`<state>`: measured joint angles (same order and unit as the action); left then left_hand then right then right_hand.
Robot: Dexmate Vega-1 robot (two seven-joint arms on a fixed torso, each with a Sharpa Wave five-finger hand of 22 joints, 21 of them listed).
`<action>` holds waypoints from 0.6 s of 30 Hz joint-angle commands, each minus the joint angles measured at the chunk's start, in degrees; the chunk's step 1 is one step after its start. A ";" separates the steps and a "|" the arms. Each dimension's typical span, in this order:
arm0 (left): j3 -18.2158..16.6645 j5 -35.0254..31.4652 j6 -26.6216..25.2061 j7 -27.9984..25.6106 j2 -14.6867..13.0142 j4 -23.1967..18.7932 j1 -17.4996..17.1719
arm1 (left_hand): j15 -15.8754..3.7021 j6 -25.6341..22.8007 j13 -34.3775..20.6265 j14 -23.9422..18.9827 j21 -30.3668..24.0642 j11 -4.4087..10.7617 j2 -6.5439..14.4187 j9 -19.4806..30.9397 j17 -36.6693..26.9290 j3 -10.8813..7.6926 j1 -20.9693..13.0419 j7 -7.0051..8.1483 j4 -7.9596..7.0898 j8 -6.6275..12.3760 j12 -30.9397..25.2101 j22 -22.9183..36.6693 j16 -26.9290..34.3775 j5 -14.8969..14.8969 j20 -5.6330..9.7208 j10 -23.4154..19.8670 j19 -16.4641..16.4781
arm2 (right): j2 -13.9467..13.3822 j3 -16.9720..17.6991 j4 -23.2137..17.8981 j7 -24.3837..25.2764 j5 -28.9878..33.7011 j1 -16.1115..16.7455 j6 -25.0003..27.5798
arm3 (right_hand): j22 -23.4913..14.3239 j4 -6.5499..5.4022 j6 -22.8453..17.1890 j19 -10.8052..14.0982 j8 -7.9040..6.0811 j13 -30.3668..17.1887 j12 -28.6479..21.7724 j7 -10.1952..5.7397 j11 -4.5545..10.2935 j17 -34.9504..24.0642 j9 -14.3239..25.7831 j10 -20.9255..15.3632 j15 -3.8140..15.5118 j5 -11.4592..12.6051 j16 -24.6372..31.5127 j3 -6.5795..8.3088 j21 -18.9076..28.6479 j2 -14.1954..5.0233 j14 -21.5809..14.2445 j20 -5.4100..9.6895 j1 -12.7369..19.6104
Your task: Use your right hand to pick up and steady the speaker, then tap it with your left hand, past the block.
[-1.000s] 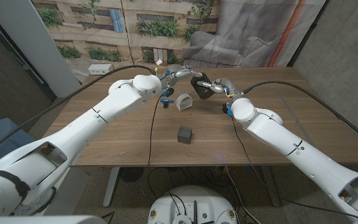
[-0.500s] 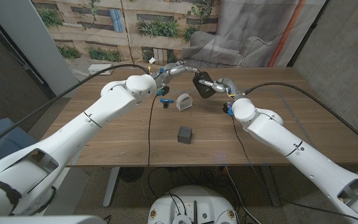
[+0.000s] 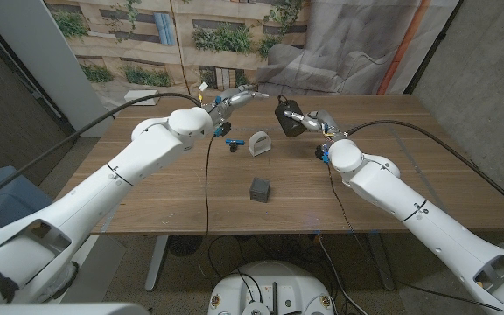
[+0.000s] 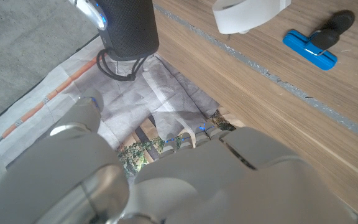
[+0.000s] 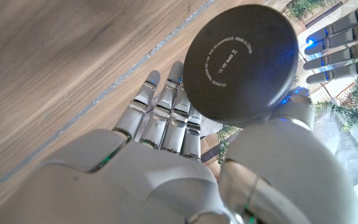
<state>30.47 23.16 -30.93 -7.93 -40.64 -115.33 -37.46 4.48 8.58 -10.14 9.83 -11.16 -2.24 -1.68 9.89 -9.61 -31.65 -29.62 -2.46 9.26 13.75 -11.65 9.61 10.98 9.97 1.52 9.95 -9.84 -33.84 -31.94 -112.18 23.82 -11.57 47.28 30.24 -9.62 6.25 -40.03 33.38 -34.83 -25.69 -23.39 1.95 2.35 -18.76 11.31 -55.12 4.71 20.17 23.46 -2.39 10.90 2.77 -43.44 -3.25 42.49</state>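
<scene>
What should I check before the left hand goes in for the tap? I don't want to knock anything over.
1. Speaker lifted off the table: ok.
2. Right hand holding the speaker: ok.
3. Left hand open, fingers free: ok.
4. Left hand touching the speaker: not ok, a gap shows.
5. Block out of the left arm's path: ok, it sits nearer the robot.
6. Grip firm enough for a tap: cannot tell.

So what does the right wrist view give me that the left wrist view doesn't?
Right wrist only: the black cylindrical speaker's round printed end face, gripped by the right hand, with the left hand's fingertips beside it. Left wrist only: the white curved piece and blue clip on the wooden table. Both: speaker and table.
</scene>
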 commanded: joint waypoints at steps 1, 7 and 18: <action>-4.19 3.11 -0.64 -4.96 -1.22 -1.88 -4.65 | -0.48 -0.36 -0.01 4.93 -0.17 0.29 0.67 0.09 -0.16 0.37 0.35 -0.17 -0.10 0.28 -0.05 0.04 0.04 -0.06 0.82 3.06 -4.36 | 1.54 2.25 2.09 0.96 -3.26 1.52 -4.27 | -0.12 0.54 -6.47 -0.32 -0.15 -0.07 -0.15 -6.83 9.60 -0.18 0.32 -9.36 7.24 0.25 -0.02 0.25 -0.11 -4.28 -0.12 0.06 4.80; -6.45 4.74 -1.66 -7.69 -2.34 -3.28 -7.45 | -0.53 -0.67 0.00 4.39 -0.24 0.38 0.89 0.09 -0.15 0.49 0.42 -0.21 -0.10 0.28 -0.14 0.04 0.07 -0.06 0.75 2.41 -3.81 | 2.63 3.52 3.88 1.33 -5.59 2.30 -7.37 | -0.11 0.83 -6.18 -0.43 -0.06 -0.06 0.09 -7.01 9.61 -0.26 0.33 -9.00 7.31 0.30 -0.18 0.47 -0.12 -4.42 0.05 0.11 5.45; -8.59 6.78 -2.69 -11.10 -3.37 -4.43 -10.29 | -0.74 -1.51 0.00 3.44 -0.32 0.49 1.27 0.08 -0.14 0.65 0.46 -0.30 -0.07 0.38 -0.23 0.03 0.13 -0.06 0.70 1.49 -2.96 | 4.12 5.16 5.72 1.50 -9.92 3.45 -11.16 | -0.10 1.33 -5.89 -0.46 -0.02 -0.07 0.38 -7.39 9.66 -0.43 0.35 -8.65 7.38 0.41 -0.40 0.96 -0.09 -4.82 0.14 0.36 6.73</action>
<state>24.28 27.48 -32.69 -15.06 -42.92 -118.55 -44.65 4.05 7.22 -10.14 10.01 -11.16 -2.25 -1.01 9.89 -9.61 -31.23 -28.95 -2.79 9.33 13.76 -11.65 9.61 10.98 9.97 1.52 9.95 -9.84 -31.35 -28.66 -108.60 25.00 -17.68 49.43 22.68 -9.62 6.84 -39.50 33.19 -34.69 -25.50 -23.20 1.42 2.80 -19.03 11.35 -54.67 4.71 20.19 23.04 -1.82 10.90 3.22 -43.44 -3.07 42.93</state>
